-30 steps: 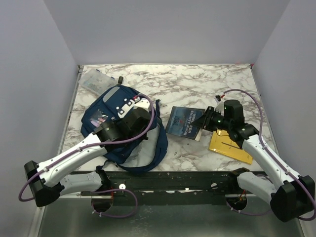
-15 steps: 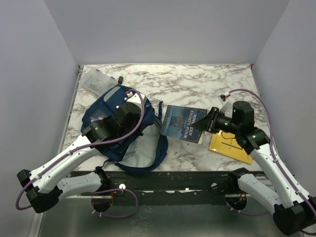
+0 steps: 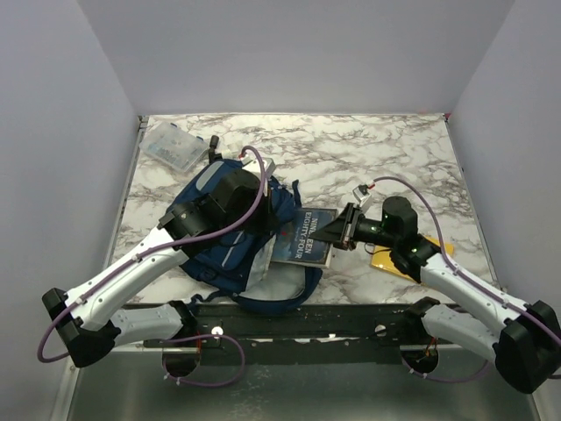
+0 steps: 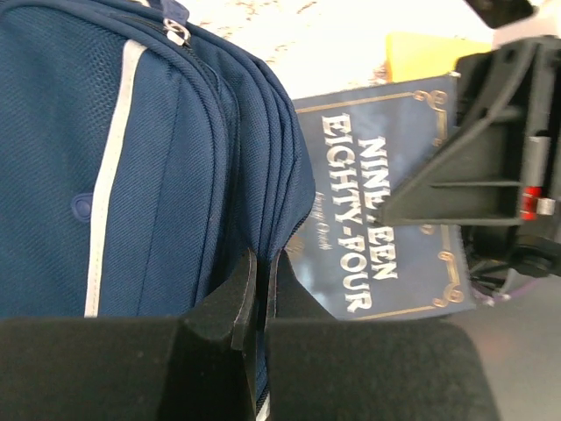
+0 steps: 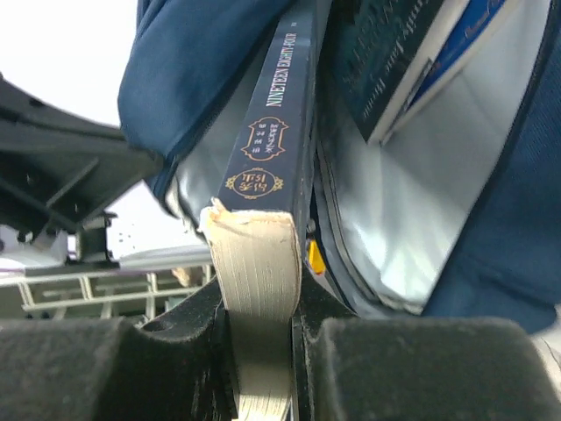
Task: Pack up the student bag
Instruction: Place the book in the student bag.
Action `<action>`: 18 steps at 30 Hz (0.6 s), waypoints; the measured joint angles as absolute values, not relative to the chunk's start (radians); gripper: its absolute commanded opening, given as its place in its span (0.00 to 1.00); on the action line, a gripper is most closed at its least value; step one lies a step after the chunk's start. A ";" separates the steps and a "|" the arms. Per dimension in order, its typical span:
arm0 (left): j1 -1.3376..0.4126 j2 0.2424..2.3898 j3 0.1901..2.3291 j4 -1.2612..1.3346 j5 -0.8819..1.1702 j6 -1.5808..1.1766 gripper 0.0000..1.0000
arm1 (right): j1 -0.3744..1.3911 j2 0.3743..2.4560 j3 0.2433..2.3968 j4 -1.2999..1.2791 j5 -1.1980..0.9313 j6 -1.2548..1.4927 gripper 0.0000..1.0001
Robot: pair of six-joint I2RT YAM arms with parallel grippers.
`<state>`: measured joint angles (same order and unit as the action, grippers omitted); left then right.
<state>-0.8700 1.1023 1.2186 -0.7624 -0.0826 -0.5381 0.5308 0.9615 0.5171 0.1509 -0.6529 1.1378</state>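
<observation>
student bag (image 3: pixel 232 261) noted at left-centre of the table (image 3: pixel 368 149), near the front edge, its mouth turned toward the right arm. left gripper (image 4: pixel 259 276) found closed, with the bag's opening edge pinched between the fingers. right gripper (image 5: pixel 263 333) found clamped on a dark blue book (image 5: pixel 273 132), the book's far end set inside the bag's mouth against the grey lining. a second book (image 5: pixel 403 61) is seen within.
</observation>
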 measured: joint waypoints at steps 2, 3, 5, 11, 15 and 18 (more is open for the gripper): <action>-0.870 1.118 1.224 -0.743 -0.045 -0.557 0.00 | 0.538 0.989 0.497 0.232 -0.620 1.192 0.01; -0.870 1.124 1.229 -0.739 -0.032 -0.563 0.00 | 0.543 1.009 0.490 0.264 -0.599 1.214 0.01; -0.870 1.144 1.245 -0.728 -0.004 -0.576 0.00 | 0.557 1.063 0.480 0.336 -0.557 1.248 0.01; -0.870 1.172 1.283 -0.719 0.067 -0.594 0.00 | 0.751 1.332 0.495 0.568 -0.278 1.206 0.37; -0.875 1.172 1.282 -0.704 0.109 -0.606 0.00 | 0.824 1.543 0.592 0.664 -0.266 1.164 0.62; -0.875 1.163 1.264 -0.682 0.112 -0.608 0.00 | 0.822 1.528 0.576 0.638 -0.254 1.125 0.72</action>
<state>-0.8745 1.1629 1.2636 -0.6823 0.1116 -0.6083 0.8215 1.5280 0.5762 0.6376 -0.2543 1.1252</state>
